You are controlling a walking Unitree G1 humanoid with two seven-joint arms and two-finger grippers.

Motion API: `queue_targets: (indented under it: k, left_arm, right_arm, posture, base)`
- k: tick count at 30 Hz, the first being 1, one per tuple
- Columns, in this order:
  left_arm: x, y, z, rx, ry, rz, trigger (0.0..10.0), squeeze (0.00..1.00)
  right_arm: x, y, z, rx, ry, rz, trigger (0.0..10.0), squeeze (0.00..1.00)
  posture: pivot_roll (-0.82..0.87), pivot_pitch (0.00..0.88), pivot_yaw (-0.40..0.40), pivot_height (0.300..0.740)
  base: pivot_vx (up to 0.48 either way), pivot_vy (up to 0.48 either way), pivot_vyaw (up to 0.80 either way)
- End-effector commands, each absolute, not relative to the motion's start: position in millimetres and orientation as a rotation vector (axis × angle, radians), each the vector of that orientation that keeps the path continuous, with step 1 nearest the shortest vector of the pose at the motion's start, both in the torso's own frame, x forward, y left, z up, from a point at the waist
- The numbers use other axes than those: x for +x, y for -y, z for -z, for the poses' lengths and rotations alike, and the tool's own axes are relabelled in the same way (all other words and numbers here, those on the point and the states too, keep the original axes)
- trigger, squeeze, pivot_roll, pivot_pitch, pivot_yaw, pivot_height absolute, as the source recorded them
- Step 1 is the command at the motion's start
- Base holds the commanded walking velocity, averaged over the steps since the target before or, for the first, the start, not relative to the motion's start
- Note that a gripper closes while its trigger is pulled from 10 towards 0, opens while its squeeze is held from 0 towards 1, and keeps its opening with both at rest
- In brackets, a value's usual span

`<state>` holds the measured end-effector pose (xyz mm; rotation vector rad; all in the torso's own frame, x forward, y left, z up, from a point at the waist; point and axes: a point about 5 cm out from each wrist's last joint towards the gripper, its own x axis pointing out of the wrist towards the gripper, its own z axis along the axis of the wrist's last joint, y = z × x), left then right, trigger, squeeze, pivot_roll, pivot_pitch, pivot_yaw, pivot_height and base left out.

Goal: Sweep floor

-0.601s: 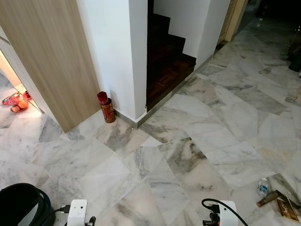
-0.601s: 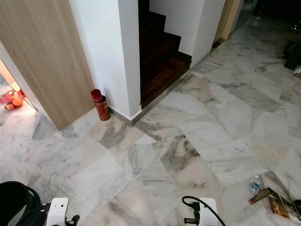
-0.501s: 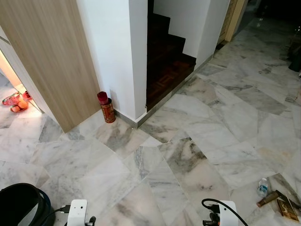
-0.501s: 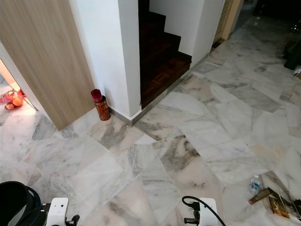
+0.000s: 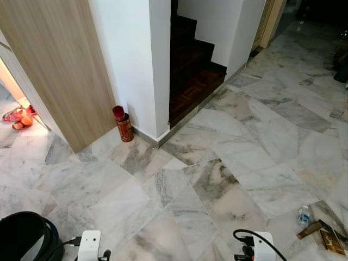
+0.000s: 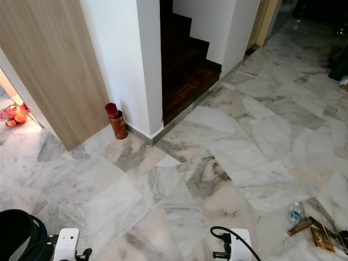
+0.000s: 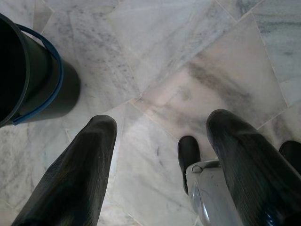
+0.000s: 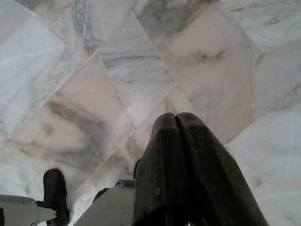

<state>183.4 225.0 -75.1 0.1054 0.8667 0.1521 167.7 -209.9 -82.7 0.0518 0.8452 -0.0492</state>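
I hold no broom: left gripper [image 7: 160, 165] spread, right gripper [image 8: 181, 165] pressed together. I'd collect the litter [image 5: 321, 231] at four o'clock first.

Black bucket [image 5: 24, 239] cut by bottom-left frame edge; contents not discernible. Both wrist housings [image 5: 89, 246] clipped at bottom edge. Small bottle [image 5: 303, 216] label too small to read. Brown items [image 5: 325, 235] beside it partly cut off, type unclear. Stairs [image 5: 190, 60] interior lost in shadow.
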Motion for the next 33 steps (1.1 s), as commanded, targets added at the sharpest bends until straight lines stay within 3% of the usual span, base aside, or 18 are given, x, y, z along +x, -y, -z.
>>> queue_targets:
  k: [1, 24, 33]
  left_arm:
    - [165.0, -210.5, 86.5, 0.072, -0.932, -0.044, 10.0, 0.00]
    - [191.9, -202.5, 73.3, 0.116, -0.813, 0.019, 10.0, 0.00]
    - [203.8, -195.0, 67.5, 0.100, -0.766, 0.037, 10.0, 0.00]
  right_arm:
    - [185.4, 177.6, 82.8, 0.063, -0.906, 0.003, 10.0, 0.00]
    - [200.4, 175.4, 75.4, 0.080, -0.864, 0.020, 10.0, 0.00]
    - [181.0, 175.2, 84.8, 0.068, -0.906, 0.019, 10.0, 0.00]
  posture:
    - [0.07, 0.078, -0.039, 0.740]
    - [0.09, 0.062, -0.028, 0.740]
    - [0.08, 0.053, -0.027, 0.740]
  base:
    - [0.000, 0.000, 0.00]
    - [0.000, 0.000, 0.00]
    - [0.000, 0.000, 0.00]
